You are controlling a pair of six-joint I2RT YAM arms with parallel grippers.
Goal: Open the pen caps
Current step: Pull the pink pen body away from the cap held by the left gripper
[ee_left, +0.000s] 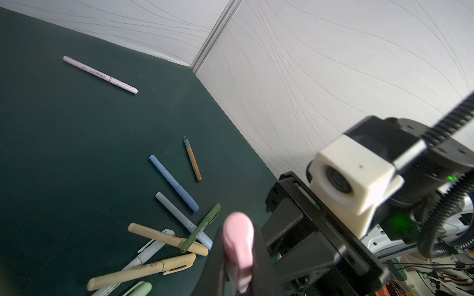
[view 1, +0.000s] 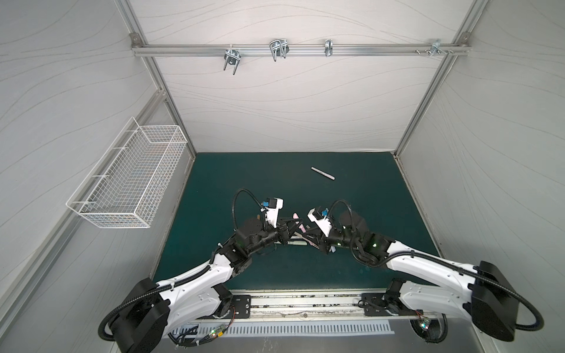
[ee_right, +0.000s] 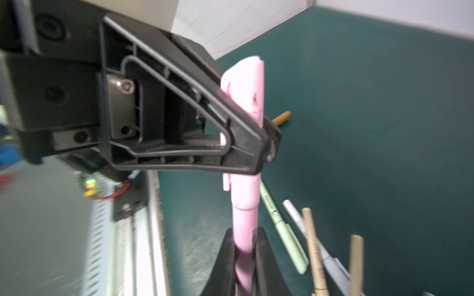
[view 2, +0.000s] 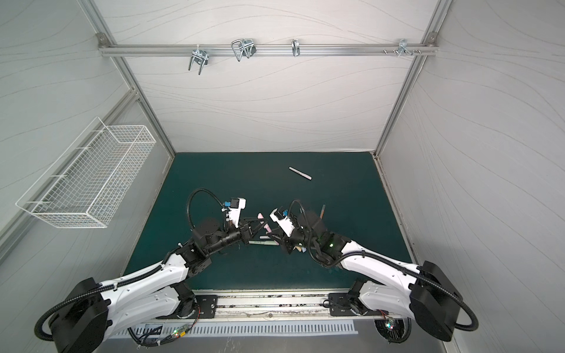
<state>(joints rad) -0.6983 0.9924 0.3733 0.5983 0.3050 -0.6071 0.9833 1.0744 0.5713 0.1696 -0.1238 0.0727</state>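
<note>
Right wrist view: shows the join that both top views blur. A rounded pink plastic pen cap (ee_right: pixel 243 102) sits on a slim pink pen barrel (ee_right: pixel 245 223), its rim just below the crossing black finger.
Left gripper: the left gripper (ee_left: pixel 238 258) is clamped tight across the cap.
Right gripper: the right gripper (ee_right: pixel 245 258) is closed on the barrel, just beneath the cap.
Arm pose: both arms bend inward and the wrists meet above the near middle of the dark green mat (view 1: pixel 244 183).
Left wrist view: a loose pile of tan, blue, grey, green and white pens (ee_left: pixel 168 239) lies on the mat, mostly hidden by the arms in the top views. A brown pen with a bare tip (ee_left: pixel 193 160) lies near it.
Apart: a pale pink capped pen (view 1: pixel 323 173) lies alone, farther back.
Wall: a white wire basket (view 1: pixel 128 177) hangs on the left.
</note>
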